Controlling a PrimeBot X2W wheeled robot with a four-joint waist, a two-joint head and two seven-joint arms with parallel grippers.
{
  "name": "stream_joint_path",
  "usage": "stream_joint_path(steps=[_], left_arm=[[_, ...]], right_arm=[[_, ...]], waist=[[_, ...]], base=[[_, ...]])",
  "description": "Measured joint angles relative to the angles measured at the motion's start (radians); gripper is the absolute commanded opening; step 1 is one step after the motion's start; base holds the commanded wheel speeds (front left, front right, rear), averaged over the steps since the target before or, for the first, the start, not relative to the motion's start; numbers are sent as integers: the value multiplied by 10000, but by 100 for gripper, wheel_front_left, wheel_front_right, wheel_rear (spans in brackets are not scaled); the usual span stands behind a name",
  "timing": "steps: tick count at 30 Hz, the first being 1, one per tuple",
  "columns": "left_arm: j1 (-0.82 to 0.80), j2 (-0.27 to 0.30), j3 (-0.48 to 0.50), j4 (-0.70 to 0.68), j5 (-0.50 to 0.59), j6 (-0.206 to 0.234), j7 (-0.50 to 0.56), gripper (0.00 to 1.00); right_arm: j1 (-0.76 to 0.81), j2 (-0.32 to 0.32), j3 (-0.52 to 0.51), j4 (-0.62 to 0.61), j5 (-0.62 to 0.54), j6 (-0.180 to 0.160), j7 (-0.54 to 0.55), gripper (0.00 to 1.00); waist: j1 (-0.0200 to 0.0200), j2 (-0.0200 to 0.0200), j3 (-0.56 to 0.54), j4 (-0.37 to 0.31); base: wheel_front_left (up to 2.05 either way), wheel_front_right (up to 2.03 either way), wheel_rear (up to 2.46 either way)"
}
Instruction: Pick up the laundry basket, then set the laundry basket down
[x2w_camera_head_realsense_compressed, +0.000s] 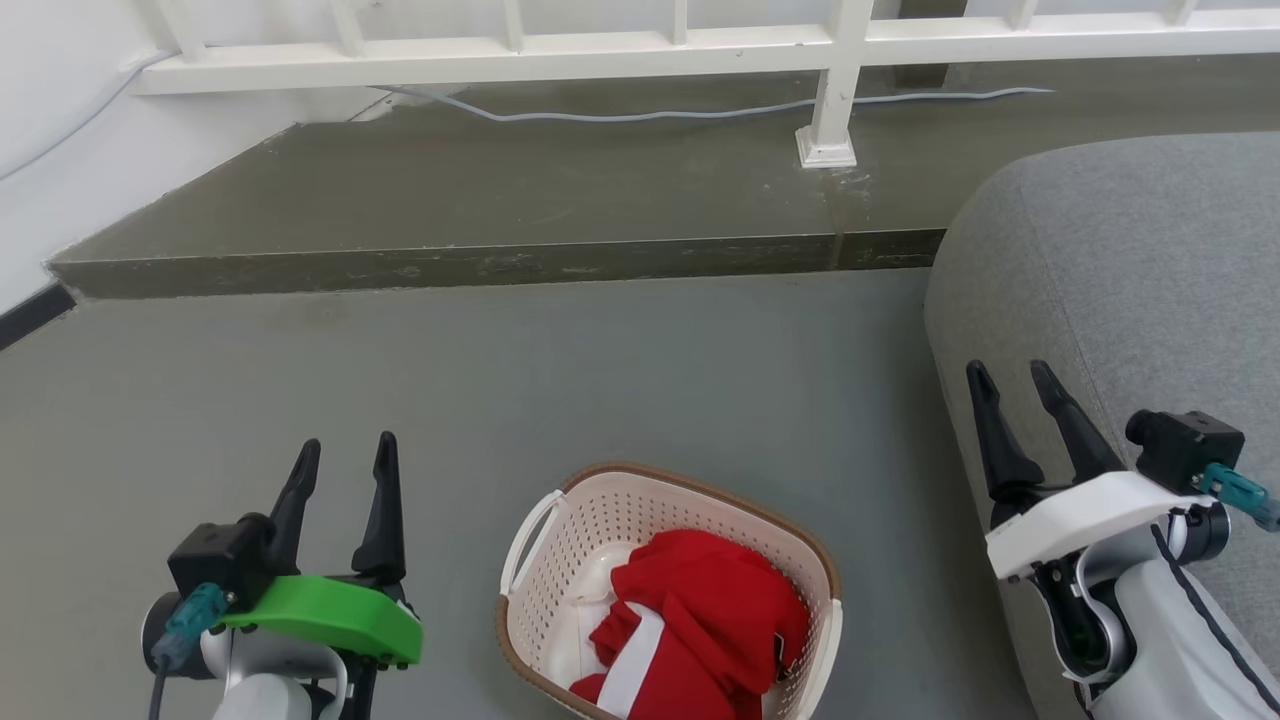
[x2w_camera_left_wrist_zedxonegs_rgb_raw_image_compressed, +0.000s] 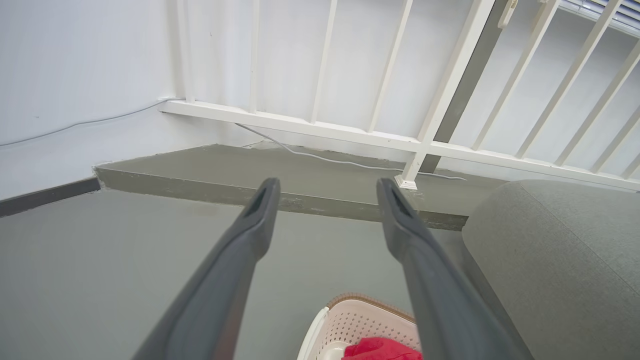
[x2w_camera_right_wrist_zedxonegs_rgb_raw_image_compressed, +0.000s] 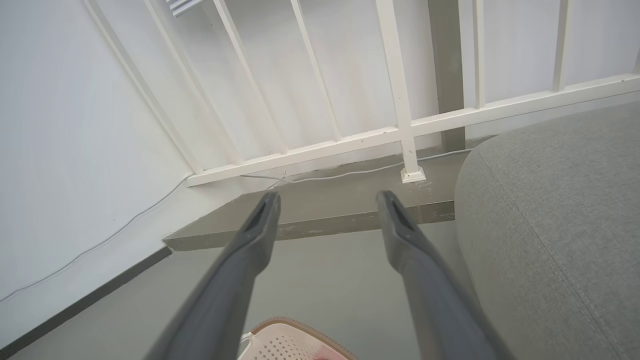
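The grey smooth floor (x2w_camera_head_realsense_compressed: 600, 380) fills most of the head view, and a big grey fabric sofa (x2w_camera_head_realsense_compressed: 1130, 260) with a rounded corner stands at its right side. The cream-white perforated plastic laundry basket (x2w_camera_head_realsense_compressed: 620, 510) with a brown woven-look rim stands on this floor, low in the middle of the head view. It is between the two arms and a little apart from the sofa. A red garment with a white stripe (x2w_camera_head_realsense_compressed: 710, 610) lies inside it.

The left gripper (x2w_camera_head_realsense_compressed: 348, 442), on a green mount, is at the lower left. The right gripper (x2w_camera_head_realsense_compressed: 1008, 368), on a white mount, is at the right, in front of the sofa edge. On both, the two dark fingers are spread apart with nothing between them, and both point away from the robot, past the basket.

The basket is below and behind the fingertips, nearer to the robot than they are. In each wrist view it shows at the bottom edge between the fingers.

The one white loop handle (x2w_camera_head_realsense_compressed: 525, 540) faces the left gripper, and the other handle (x2w_camera_head_realsense_compressed: 832, 640) faces the right side. So I judge that the long axis of the basket goes across the robot, with the right end a little closer to it. The left gripper seems nearer to its handle. I think each arm must draw back and go down, inward, to its own handle.
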Motion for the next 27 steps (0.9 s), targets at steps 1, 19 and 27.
stream_joint_path(steps=[1,19,27], left_arm=[[-3,-2,-12,-2,107,0,-79,100],[-160,-31,-19,-31,1012,-15,-259,100],[-160,-42,17,-19,1018,-29,-259,100]], right_arm=[[-35,0,17,13,-125,0,-61,100],[-113,125,-59,213,-1104,17,-280,100],[-114,194,-192,270,-1185,105,-280,100]], waist=[[0,0,2,-2],[-1,0,20,-54],[0,0,37,-70]], base=[[0,0,0],[0,0,0],[0,0,0]])
